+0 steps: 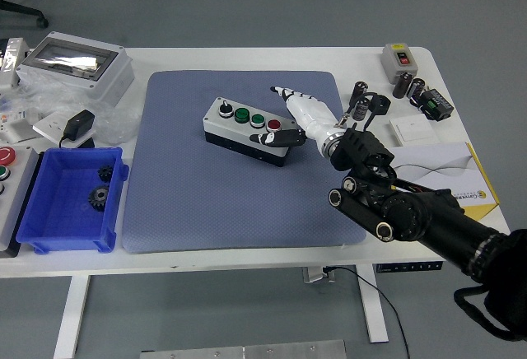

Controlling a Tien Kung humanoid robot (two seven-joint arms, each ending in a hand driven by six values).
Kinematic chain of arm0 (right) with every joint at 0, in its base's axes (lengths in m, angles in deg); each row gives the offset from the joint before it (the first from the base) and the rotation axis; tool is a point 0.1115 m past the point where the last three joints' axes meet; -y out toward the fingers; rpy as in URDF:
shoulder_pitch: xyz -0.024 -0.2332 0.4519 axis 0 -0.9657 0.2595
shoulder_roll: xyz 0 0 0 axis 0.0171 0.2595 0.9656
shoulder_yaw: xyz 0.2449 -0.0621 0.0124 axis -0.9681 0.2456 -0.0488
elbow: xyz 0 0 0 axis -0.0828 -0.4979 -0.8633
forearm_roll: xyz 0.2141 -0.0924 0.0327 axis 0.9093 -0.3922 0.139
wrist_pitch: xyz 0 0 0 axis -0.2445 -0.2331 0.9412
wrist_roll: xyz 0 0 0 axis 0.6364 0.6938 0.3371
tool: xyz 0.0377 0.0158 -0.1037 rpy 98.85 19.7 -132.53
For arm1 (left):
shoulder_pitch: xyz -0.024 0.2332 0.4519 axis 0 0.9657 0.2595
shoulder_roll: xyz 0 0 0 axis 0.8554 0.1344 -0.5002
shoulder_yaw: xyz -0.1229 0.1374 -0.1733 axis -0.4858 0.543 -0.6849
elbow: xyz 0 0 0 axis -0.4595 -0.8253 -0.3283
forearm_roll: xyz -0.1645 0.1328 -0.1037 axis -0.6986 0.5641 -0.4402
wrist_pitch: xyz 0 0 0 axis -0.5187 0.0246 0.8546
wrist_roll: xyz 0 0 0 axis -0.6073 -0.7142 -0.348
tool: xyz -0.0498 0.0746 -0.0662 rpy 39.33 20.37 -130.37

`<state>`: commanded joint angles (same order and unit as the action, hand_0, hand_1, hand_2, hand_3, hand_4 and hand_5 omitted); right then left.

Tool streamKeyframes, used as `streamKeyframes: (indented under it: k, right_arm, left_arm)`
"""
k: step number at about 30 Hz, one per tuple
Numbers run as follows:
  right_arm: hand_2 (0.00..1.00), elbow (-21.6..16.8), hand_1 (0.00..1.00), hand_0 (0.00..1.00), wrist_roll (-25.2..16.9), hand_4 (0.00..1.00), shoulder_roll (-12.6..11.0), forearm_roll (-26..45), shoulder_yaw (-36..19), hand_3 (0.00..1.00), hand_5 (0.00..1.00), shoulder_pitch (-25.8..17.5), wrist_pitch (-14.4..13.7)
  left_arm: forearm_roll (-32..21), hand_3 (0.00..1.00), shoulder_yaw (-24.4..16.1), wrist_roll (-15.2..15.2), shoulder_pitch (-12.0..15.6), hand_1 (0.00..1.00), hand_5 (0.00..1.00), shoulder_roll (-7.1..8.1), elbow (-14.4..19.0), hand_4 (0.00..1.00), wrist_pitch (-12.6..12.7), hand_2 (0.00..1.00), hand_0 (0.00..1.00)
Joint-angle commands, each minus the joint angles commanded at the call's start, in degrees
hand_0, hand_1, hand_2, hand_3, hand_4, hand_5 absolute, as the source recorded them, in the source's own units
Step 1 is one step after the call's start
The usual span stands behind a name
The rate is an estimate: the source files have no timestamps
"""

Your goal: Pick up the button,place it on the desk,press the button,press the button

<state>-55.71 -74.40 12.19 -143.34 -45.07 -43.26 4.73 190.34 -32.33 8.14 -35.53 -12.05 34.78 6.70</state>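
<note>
A white and black button box (pixel 244 130) lies on the blue-grey mat (pixel 214 202), slightly turned. Its top carries a black selector knob, two green buttons and a red button (pixel 272 124) at its right end. My right hand (pixel 290 120) reaches in from the lower right. Its white fingers (pixel 298 104) stretch flat past the box's right end, and its dark thumb (pixel 278 137) rests against the box's front right corner beside the red button. The hand holds nothing. The left arm does not show.
A blue bin (pixel 70 202) with two black gears stands at the left. A grey enclosure (pixel 76 64) sits at the back left, with a black adapter (pixel 78 123) near it. Small switches and connectors (pixel 412 87) and a yellow-edged envelope (pixel 461 178) lie at the right.
</note>
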Motion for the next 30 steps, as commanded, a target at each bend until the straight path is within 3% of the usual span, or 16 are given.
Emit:
streamKeyframes:
  k: [16,25,26,30]
  right_arm:
    - [0.998,2.5,0.984,0.965,1.1,0.998,2.3,-0.2,4.5,0.998,0.594,1.4,-0.4]
    - [0.997,4.1,0.967,0.950,2.0,0.998,2.3,-1.2,4.7,0.998,0.597,1.7,-0.8]
    - [0.951,4.2,0.894,0.820,2.1,0.998,2.3,-1.2,4.9,0.998,0.596,1.7,-0.8]
    - [0.951,5.3,0.894,0.820,1.9,0.998,2.3,-1.8,4.5,0.998,0.596,1.6,0.3]
  left_arm:
    - [0.6,0.574,-0.3,-0.3,-0.3,0.557,0.016,-0.01,-0.1,0.414,-0.2,0.494,0.658]
    - [1.1,0.574,-0.6,-0.7,-0.6,0.556,0.015,-0.01,-0.2,0.413,-0.6,0.494,0.658]
    - [1.2,0.574,-0.7,-0.7,-0.6,0.556,0.015,-0.01,-0.2,0.408,-0.6,0.494,0.658]
    - [1.3,0.574,-0.7,-0.8,-0.7,0.556,0.015,-0.04,-0.2,0.408,-0.7,0.494,0.658]
